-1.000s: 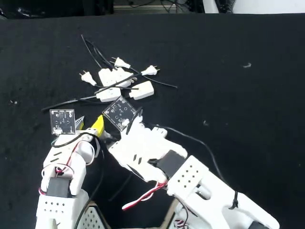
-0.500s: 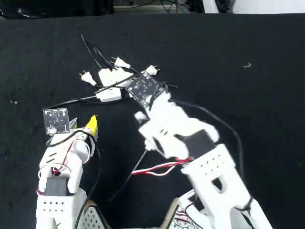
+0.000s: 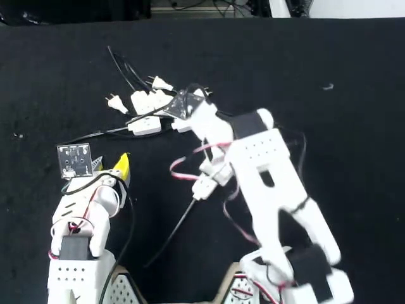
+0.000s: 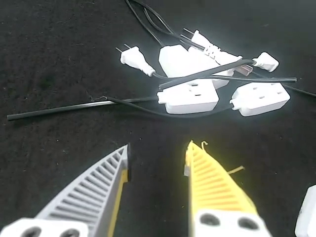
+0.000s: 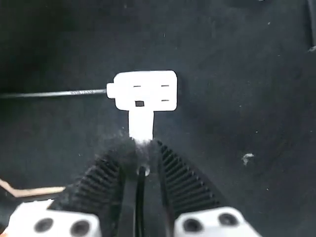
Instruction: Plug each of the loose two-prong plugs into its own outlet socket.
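My right gripper [image 5: 142,145] is shut on a white two-prong plug [image 5: 140,123], whose cord runs back between the fingers. The plug's front end touches the near edge of a white outlet socket [image 5: 145,90]. In the high view, the right gripper [image 3: 185,106] is in front of the pile of sockets and cords. My left gripper [image 4: 157,148] is open and holds nothing, short of the pile. Ahead of it lie several outlet sockets [image 4: 190,96] [image 4: 259,98] and loose plugs [image 4: 133,58] [image 4: 266,61]. In the high view, the left gripper [image 3: 111,163] sits at the lower left.
Thin black cords [image 3: 123,63] cross the pile and trail toward the back. One cord [image 3: 171,234] hangs from the right arm toward the front edge. A loose cord end [image 4: 54,108] lies left of the sockets. The black table [image 3: 342,126] is bare to the right.
The right arm swung from beside the left gripper out to a lone socket in front of the pile, carrying the plug and its cord. The left arm barely shifted.
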Controlling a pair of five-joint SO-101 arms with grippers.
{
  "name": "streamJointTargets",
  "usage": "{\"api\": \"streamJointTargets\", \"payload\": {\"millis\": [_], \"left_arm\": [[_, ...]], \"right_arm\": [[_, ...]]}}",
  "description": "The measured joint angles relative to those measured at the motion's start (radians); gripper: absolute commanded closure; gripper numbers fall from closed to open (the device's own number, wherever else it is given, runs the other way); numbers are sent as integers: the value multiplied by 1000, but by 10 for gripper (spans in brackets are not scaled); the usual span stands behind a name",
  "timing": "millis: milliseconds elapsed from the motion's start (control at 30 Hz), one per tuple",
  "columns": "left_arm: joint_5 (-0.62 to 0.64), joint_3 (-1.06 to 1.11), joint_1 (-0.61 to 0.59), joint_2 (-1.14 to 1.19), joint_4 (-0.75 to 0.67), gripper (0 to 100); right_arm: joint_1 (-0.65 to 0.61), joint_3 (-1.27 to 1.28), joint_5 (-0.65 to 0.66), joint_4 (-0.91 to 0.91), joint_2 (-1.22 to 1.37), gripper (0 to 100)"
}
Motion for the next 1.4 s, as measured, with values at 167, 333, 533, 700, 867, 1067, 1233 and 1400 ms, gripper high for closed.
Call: {"api": "streamJointTargets", "payload": {"millis": [167,333,533,700,867,1067,1233,1400], "left_arm": [[0,0,48,0,38,809],[-46,0,107,0,58,809],[-69,0,138,0,63,809],[-69,0,143,0,63,809],[-69,0,143,0,63,809],[-69,0,143,0,63,809],[-69,0,143,0,63,809],[-69,0,143,0,63,809]], "right_arm": [[12,-97,43,26,127,988],[14,-236,54,83,258,988],[14,-391,72,192,382,988],[14,-402,75,198,422,988],[55,-402,78,149,422,988],[94,-399,78,123,422,988],[94,-308,78,77,399,988],[94,-180,78,20,259,988]]}}
